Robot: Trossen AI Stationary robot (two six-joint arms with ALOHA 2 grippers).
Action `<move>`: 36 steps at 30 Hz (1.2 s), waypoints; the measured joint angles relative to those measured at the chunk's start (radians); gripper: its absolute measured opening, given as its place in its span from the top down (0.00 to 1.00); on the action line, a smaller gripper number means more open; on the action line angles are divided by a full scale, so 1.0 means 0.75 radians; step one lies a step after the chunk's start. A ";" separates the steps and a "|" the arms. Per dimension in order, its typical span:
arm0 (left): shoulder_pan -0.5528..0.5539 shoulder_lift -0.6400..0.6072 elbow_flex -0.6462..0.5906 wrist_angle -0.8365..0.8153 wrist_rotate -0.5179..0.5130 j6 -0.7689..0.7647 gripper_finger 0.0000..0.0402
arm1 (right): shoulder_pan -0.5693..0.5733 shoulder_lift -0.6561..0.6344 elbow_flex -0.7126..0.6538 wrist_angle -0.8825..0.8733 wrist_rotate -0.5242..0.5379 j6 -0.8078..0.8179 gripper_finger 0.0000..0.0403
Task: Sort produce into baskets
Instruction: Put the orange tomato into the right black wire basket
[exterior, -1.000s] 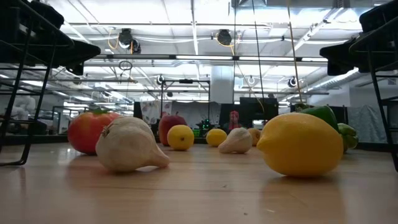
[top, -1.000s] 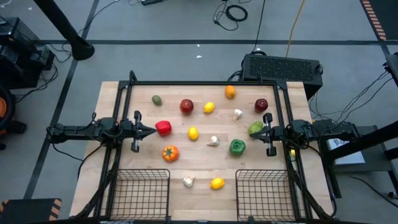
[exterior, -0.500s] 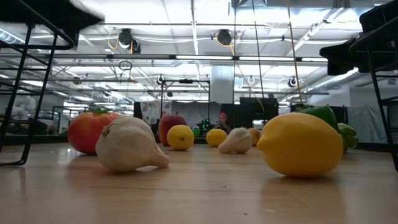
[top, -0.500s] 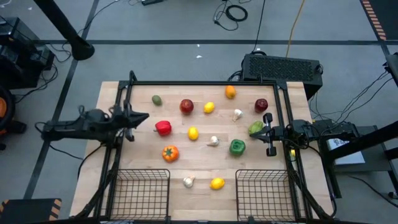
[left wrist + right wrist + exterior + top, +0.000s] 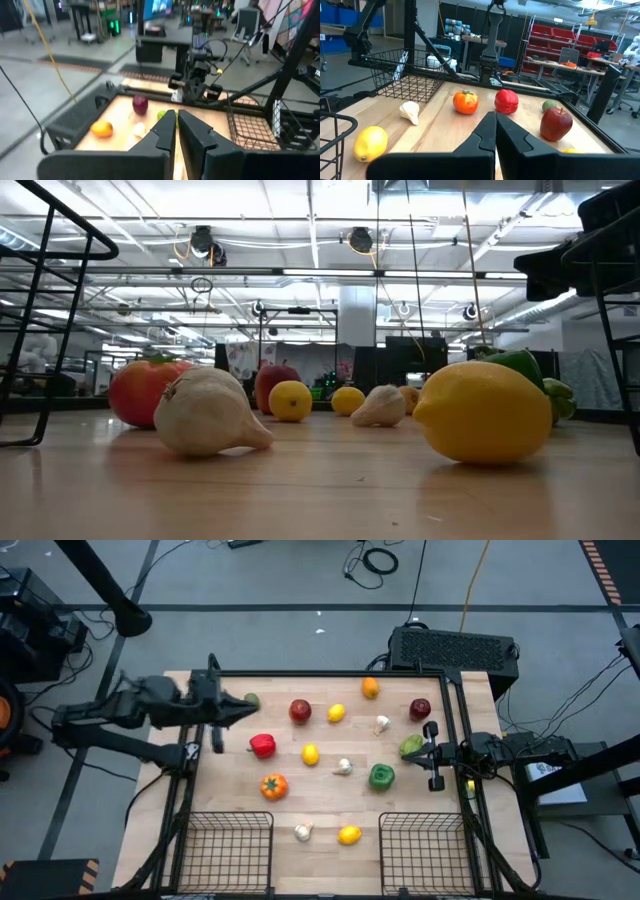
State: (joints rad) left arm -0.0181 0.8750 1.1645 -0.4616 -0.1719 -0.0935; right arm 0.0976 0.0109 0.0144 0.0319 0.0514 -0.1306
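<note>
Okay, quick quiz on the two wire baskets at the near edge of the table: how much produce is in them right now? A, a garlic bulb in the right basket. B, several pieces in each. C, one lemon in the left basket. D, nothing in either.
D: in the high view the left basket and the right basket show only bare mesh, and the nearest lemon and garlic bulb lie on the table between them.

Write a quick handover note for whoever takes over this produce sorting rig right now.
Left gripper: shut, empty, raised over the table's far left corner near the olive-green piece.
Right gripper: shut, empty, waiting at the right edge beside the green pepper.
Produce: all loose on the table, including the red pepper, tomato and near lemon.
Baskets: left basket and right basket both hold nothing.
Done: nothing sorted. Left: everything.
</note>
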 joint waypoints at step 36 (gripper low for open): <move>-0.154 0.304 -0.466 0.536 -0.285 -0.066 0.93 | 0.029 1.171 1.458 -0.524 0.290 0.123 1.00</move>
State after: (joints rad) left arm -0.1337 1.1030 0.8154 -0.0593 -0.3855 -0.1430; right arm 0.1196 0.8890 1.1081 -0.3614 0.2687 -0.0380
